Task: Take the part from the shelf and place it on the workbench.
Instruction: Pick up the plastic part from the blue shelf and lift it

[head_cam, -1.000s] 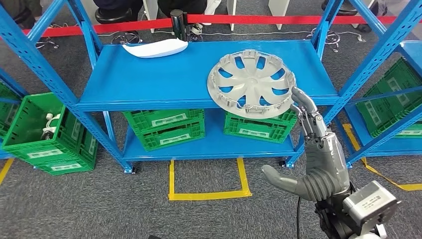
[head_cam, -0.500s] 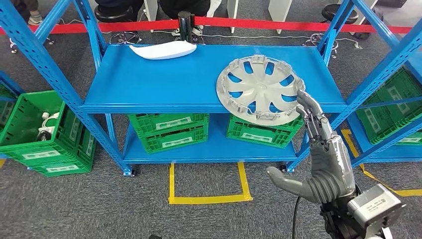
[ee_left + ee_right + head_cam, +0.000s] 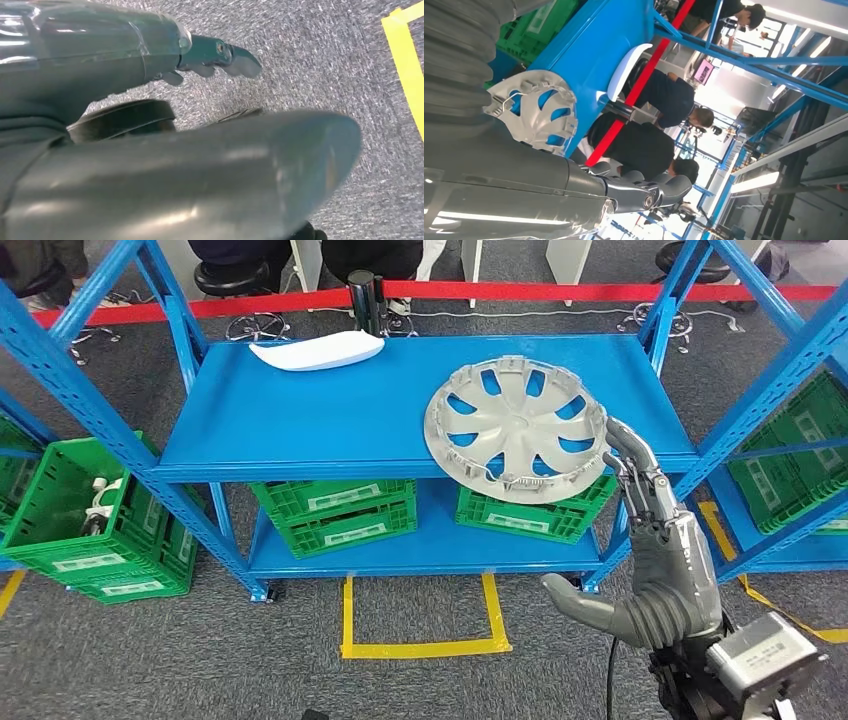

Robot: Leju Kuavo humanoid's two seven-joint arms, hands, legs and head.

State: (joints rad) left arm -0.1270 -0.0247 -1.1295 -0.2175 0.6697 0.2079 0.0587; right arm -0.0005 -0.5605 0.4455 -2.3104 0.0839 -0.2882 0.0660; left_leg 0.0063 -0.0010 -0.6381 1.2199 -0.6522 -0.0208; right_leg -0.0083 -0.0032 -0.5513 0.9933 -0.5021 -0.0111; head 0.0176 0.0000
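Head view: a silver hubcap lies on the top board of a blue shelf, at its near right, with its near rim hanging out past the shelf's front edge. The right hand reaches up from the lower right, fingers straight and spread from the thumb, holding nothing; its fingertips are at the hubcap's right rim, but contact cannot be judged. A white panel lies at the far left of the same board. Green crates sit on the lower board, and another green crate stands left of the shelf with a white piece inside. A red barrier tape runs behind the shelf. Yellow tape marks a square on the grey floor.

Left wrist view: the left hand hangs over grey carpet, its thumb and fingers apart with nothing between them. A yellow line crosses one corner.

Right wrist view: the right hand fills the near side, fingers extended and empty. Beyond it the hubcap rests on the blue shelf, with the white panel farther along. People in dark clothes sit behind the red tape.
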